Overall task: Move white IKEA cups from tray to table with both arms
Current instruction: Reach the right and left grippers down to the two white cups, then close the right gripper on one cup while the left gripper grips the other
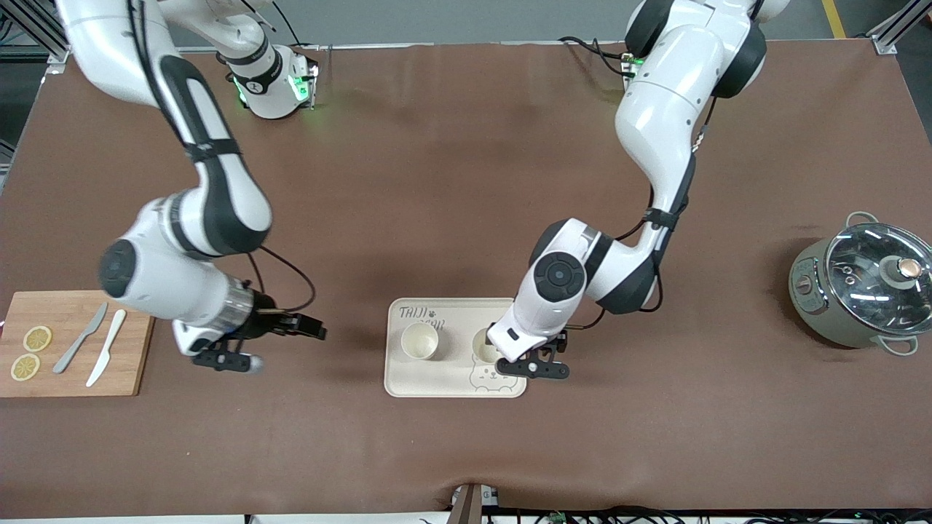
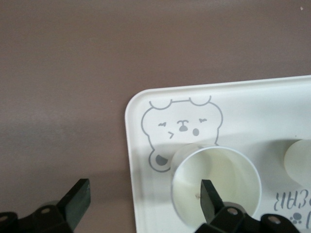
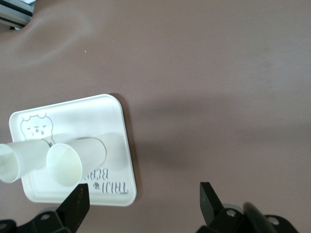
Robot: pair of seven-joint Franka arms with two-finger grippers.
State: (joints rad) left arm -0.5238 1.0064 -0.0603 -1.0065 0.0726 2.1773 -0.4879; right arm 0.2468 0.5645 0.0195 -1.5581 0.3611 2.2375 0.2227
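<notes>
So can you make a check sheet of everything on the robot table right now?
Surface: brown table, cloth-like cover.
Job's things: two white cups upright, side by side on the bear tray.
Clutter: cutting board with two knives and lemon slices at the right arm's end; lidded pot at the left arm's end.
Hands: left hand open over a cup; right hand open over bare table.
Cables: black cable looping by the right wrist.
Surroundings: metal frame at the corners.

A brown mat covers the table; grey floor, perhaps, above it.
</notes>
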